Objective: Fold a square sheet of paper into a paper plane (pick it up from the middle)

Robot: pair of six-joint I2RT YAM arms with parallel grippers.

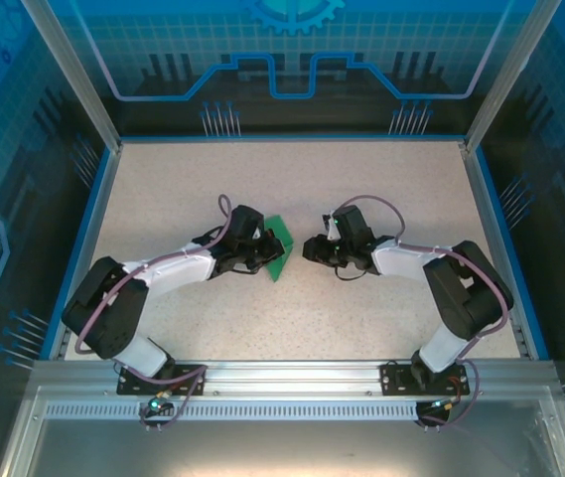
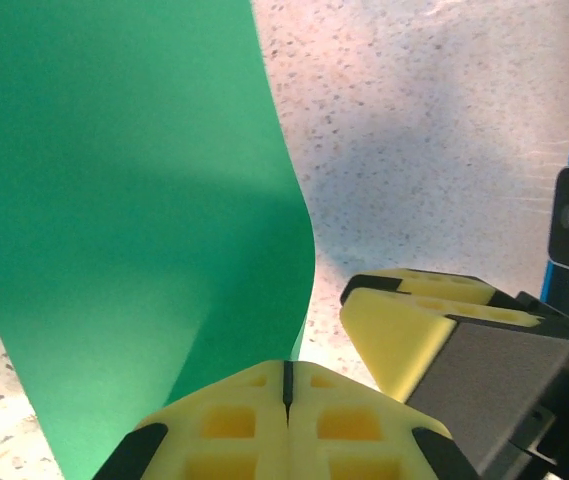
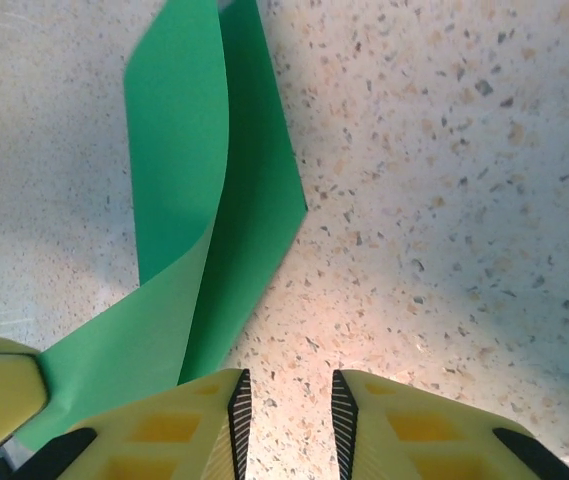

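Speckled table (image 1: 361, 189) | left hand (image 2: 287, 385) pinching green sheet (image 2: 134, 200) | right hand (image 3: 286, 400) parted

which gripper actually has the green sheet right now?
The left gripper: its fingers are shut on the square sheet of paper. The right gripper has its fingers apart beside the sheet, with bare table between them.

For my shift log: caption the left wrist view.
Left gripper shut on curled bright-green paper sheet over speckled white table.

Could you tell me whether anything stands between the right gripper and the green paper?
Nothing visible does: bare tabletop separates the right gripper from the square sheet of paper, pinched by the left gripper.
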